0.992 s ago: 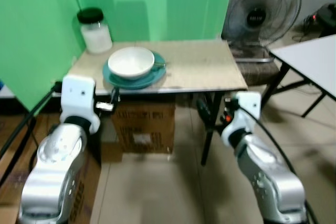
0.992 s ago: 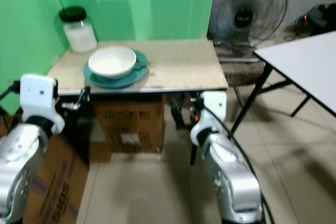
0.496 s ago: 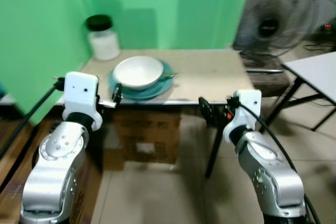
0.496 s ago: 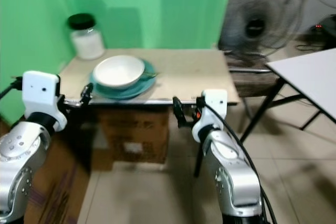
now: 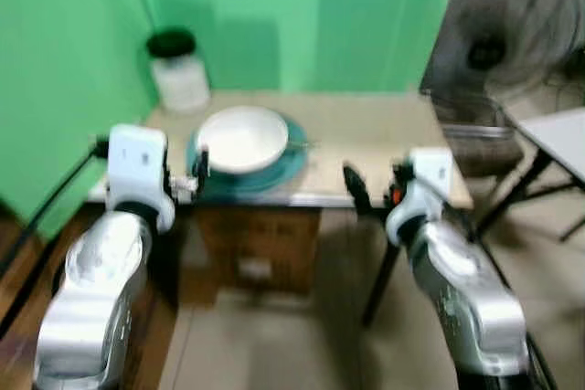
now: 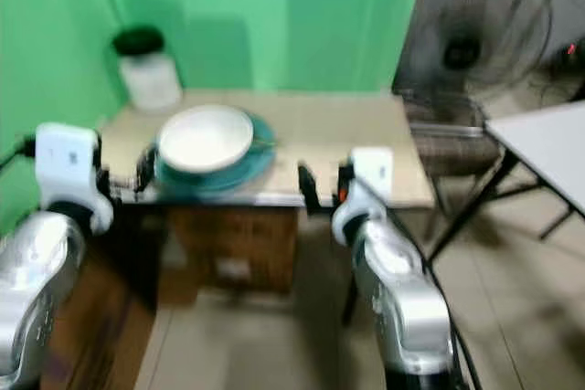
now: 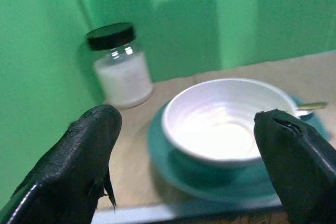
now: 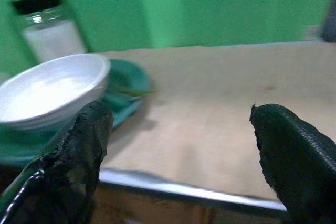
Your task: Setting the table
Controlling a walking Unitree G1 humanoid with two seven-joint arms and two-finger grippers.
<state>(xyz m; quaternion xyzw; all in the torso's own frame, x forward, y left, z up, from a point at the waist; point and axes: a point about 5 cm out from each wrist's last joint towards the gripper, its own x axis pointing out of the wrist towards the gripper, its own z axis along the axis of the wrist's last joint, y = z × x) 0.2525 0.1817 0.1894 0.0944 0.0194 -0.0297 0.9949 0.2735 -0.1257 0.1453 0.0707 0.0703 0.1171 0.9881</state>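
Sitting centre-left in my head view, a white bowl (image 5: 242, 138) rests on a teal plate (image 5: 291, 160) on the beige table (image 5: 366, 130). A black-lidded jar (image 5: 179, 71) stands upper left, a fan (image 5: 512, 38) upper right. My left gripper (image 7: 194, 161) and right gripper (image 8: 181, 153) gape wide, empty, before the table edge.

No legible text, labels or numbers.

A glossy white bowl (image 7: 226, 124) sits on a smooth teal plate (image 7: 210, 179), beside a glass jar (image 7: 119, 69).
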